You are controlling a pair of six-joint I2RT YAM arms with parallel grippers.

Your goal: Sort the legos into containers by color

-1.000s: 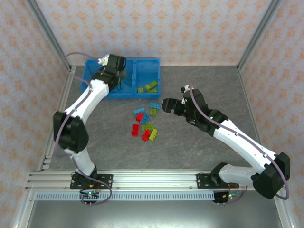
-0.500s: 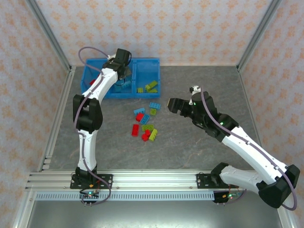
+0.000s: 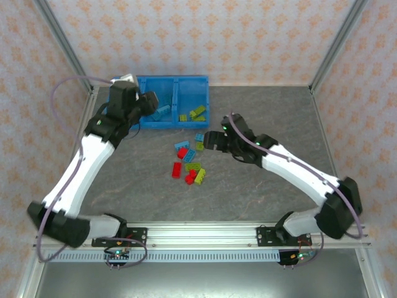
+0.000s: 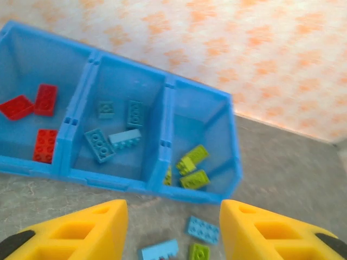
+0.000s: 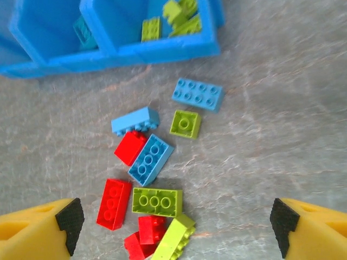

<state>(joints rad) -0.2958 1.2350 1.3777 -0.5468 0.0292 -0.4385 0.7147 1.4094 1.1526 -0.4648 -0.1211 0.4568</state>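
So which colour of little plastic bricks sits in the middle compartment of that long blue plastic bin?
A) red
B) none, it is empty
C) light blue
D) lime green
C: in the left wrist view the middle compartment holds four light blue studded plastic bricks, with red bricks and lime green bricks in the compartments on either side.

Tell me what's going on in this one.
The legos are being sorted by color into the blue containers. Red, blue and green ones already lie in separate compartments. The left gripper hangs open and empty near them; the right gripper, open, hovers over the loose pile on the table.
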